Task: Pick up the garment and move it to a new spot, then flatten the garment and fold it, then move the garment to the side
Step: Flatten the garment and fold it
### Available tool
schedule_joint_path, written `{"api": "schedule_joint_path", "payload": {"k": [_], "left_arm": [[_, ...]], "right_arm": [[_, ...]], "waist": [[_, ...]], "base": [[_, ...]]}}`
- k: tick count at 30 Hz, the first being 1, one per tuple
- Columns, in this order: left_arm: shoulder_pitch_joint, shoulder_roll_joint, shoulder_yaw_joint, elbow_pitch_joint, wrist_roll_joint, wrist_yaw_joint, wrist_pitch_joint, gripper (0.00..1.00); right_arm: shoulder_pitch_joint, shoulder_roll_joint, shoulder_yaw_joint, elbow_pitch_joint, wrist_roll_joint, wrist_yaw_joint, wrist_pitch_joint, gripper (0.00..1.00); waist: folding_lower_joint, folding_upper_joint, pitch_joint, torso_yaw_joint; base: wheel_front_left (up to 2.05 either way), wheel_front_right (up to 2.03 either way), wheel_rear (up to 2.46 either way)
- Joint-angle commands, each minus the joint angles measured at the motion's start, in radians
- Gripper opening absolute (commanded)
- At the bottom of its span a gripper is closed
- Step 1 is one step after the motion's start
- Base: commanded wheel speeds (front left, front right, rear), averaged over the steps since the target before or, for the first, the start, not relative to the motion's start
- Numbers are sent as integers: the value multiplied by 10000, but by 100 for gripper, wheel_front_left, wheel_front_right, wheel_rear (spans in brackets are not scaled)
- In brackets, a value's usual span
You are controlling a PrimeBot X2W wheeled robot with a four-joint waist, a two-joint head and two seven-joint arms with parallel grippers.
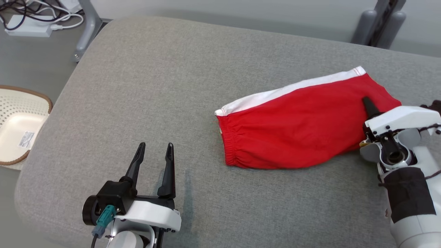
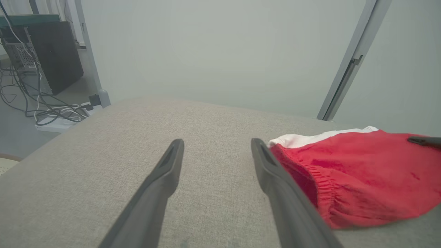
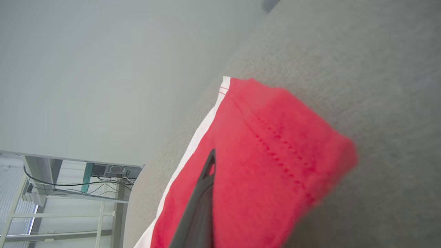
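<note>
Red shorts [image 1: 293, 134] lie on the right of the grey surface [image 1: 155, 86] in our head view, with our right tool [image 1: 369, 105] pinched shut on their right end and our left tool [image 1: 155, 148] spread, apart from them; our left wrist view sets the shorts [image 2: 372, 179] right of the spread left tool [image 2: 217, 148]; our right wrist view shows the right tool [image 3: 210, 162] lying over the red cloth.

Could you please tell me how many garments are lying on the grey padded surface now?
1. The red garment with a white stripe lies on the right part of the grey surface, the right gripper shut on its right end. Anything tucked inside it would be hidden.
</note>
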Motion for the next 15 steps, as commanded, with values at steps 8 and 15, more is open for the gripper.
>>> {"api": "schedule_joint_path", "payload": {"k": [8,15], "left_arm": [[145,37,133,58,121,-37,-11,100],[377,32,237,20,102,-21,-11,100]], "right_arm": [[994,-98,-199,-320,447,4,-1366,0],[1666,-304,-1088,413,-131,3,-2861,0]], "waist": [[0,0,-516,-550],[0,0,-939,-960]], "base": [[0,0,0],[0,0,0]]}}
